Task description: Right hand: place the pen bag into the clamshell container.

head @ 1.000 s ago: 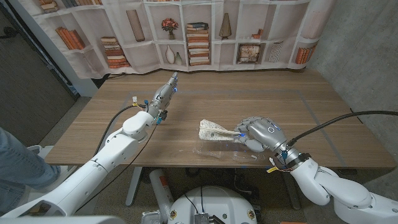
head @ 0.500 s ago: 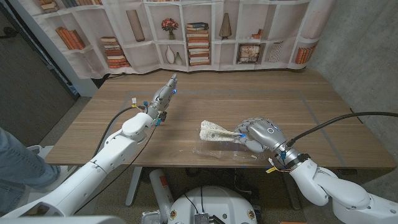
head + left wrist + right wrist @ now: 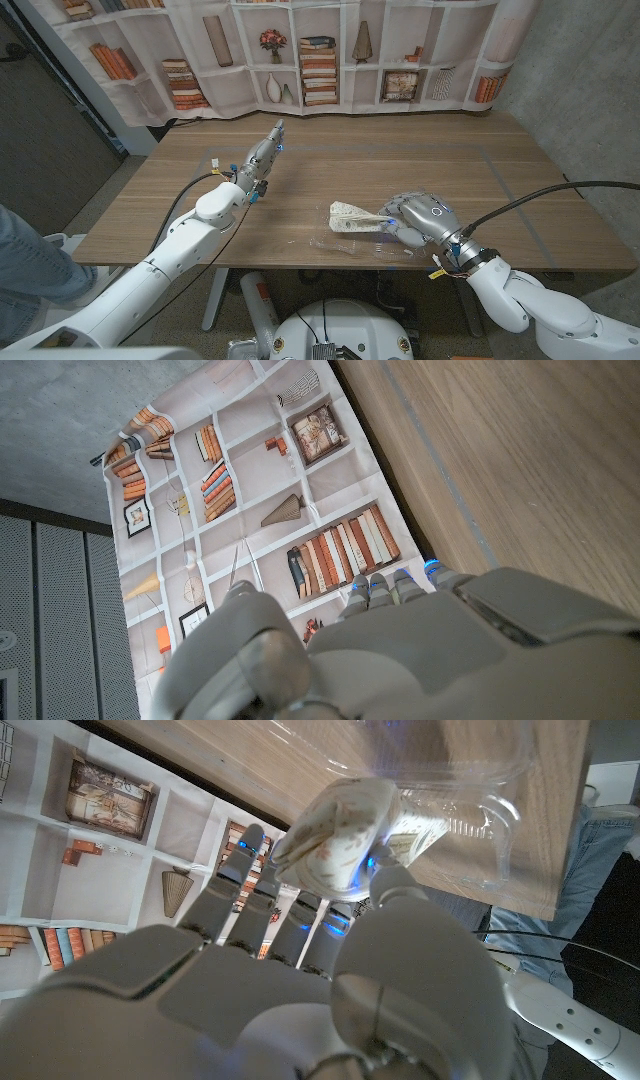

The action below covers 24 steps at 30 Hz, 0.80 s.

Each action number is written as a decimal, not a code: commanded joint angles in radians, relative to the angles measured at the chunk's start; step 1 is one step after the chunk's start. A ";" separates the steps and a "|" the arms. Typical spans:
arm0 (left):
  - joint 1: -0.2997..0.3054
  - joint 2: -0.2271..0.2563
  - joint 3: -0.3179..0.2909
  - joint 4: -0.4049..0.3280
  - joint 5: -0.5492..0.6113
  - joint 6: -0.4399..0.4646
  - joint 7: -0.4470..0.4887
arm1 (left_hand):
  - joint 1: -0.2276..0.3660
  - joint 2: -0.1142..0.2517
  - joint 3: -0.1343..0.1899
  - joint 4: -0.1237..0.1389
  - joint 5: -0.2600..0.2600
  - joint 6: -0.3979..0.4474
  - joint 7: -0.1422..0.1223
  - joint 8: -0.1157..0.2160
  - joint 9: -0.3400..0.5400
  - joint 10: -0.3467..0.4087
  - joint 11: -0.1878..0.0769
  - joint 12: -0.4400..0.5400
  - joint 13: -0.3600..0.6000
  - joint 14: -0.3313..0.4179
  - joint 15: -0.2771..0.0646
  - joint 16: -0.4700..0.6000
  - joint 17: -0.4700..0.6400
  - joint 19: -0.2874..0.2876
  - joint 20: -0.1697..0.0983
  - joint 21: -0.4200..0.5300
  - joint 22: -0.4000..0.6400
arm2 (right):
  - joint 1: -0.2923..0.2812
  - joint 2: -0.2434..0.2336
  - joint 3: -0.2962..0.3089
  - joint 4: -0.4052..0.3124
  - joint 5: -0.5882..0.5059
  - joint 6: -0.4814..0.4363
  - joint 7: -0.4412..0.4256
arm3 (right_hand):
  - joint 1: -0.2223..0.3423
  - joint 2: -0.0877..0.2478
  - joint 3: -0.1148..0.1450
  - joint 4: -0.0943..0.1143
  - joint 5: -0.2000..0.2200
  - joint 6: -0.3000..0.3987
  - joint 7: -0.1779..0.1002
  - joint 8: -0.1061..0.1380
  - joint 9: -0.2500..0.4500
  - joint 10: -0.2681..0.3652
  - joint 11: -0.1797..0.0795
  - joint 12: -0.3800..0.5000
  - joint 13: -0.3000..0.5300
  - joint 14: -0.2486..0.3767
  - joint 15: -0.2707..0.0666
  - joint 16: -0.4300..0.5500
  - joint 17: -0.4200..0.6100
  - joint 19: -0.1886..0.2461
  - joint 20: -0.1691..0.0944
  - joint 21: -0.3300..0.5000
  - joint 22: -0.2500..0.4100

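On the wood-grain surface point(image 3: 400, 165), near edge right of centre: clear thin plastic container point(image 3: 350, 243), lid open, hard to see. Right hand point(image 3: 420, 218) holds the soft patterned pen bag point(image 3: 352, 216) just over it, fingers point(image 3: 262, 885) pinching one end. Lower until the bag sits inside, then release. Left hand point(image 3: 262, 158) far left, fingers straight and together, idle.

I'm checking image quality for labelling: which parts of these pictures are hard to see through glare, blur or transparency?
Head view: the clear clamshell container is nearly invisible, marked only by faint glints on the table. Right wrist view: the right hand is close and soft, with blue lights tinting the pen bag.
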 commanded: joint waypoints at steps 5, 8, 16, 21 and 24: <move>0.007 0.003 -0.005 0.004 -0.004 -0.005 -0.004 | 0.003 0.009 -0.006 0.004 -0.003 0.005 0.001 -0.001 0.003 -0.003 -0.001 -0.002 0.005 -0.053 0.003 -0.002 0.003 -0.130 0.006 -0.001 0.006 | -0.004 0.008 -0.007 -0.004 0.015 -0.009 0.035 | -0.005 -0.024 -0.010 0.000 0.004 -0.011 0.001 -0.008 0.000 -0.009 0.002 -0.006 0.002 -0.011 -0.124 -0.001 0.003 -0.007 0.000 -0.004 0.003; 0.006 0.001 -0.004 0.008 -0.005 -0.008 -0.008 | 0.003 0.010 -0.007 0.004 -0.003 0.005 0.001 -0.001 0.003 -0.004 -0.002 -0.003 0.005 -0.054 0.004 -0.002 0.003 -0.130 0.006 -0.001 0.006 | -0.007 0.005 -0.006 -0.008 0.016 -0.010 0.036 | -0.019 -0.033 -0.018 0.007 0.007 -0.018 0.001 -0.014 0.000 -0.017 0.003 -0.011 0.002 -0.014 -0.123 0.002 0.005 -0.010 0.005 -0.004 0.003; 0.000 -0.003 0.000 0.020 -0.007 -0.013 -0.018 | 0.004 0.011 -0.009 0.004 -0.004 0.008 0.001 0.000 0.003 -0.001 -0.001 -0.001 0.005 -0.052 0.003 -0.001 0.003 -0.127 0.006 0.001 0.006 | -0.013 -0.009 0.002 -0.025 0.016 -0.021 0.046 | -0.046 -0.055 -0.035 0.017 0.014 -0.064 0.002 -0.033 0.000 -0.047 0.002 -0.028 0.004 -0.041 -0.110 0.000 0.007 -0.019 0.014 -0.005 0.003; -0.004 -0.003 0.004 0.022 -0.006 -0.013 -0.021 | 0.005 0.011 -0.010 0.004 -0.004 0.009 0.001 0.000 0.003 -0.001 -0.001 -0.002 0.005 -0.052 0.001 -0.001 0.003 -0.128 0.006 0.000 0.006 | -0.017 -0.021 0.009 -0.040 0.011 -0.034 0.050 | -0.072 -0.077 -0.050 0.024 0.031 -0.187 0.005 -0.054 0.000 -0.111 0.009 -0.052 0.007 -0.088 -0.082 -0.001 0.009 -0.034 0.034 -0.005 0.004; -0.004 -0.004 0.003 0.023 -0.006 -0.016 -0.021 | 0.005 0.012 -0.011 0.004 -0.004 0.009 0.000 0.000 0.003 -0.002 -0.001 -0.002 0.005 -0.052 0.001 -0.001 0.003 -0.127 0.006 0.000 0.006 | -0.020 -0.025 0.012 -0.044 0.010 -0.039 0.047 | -0.075 -0.081 -0.052 0.024 0.035 -0.223 0.005 -0.055 0.000 -0.124 0.007 -0.055 0.008 -0.097 -0.093 0.000 0.009 -0.037 0.038 -0.005 0.004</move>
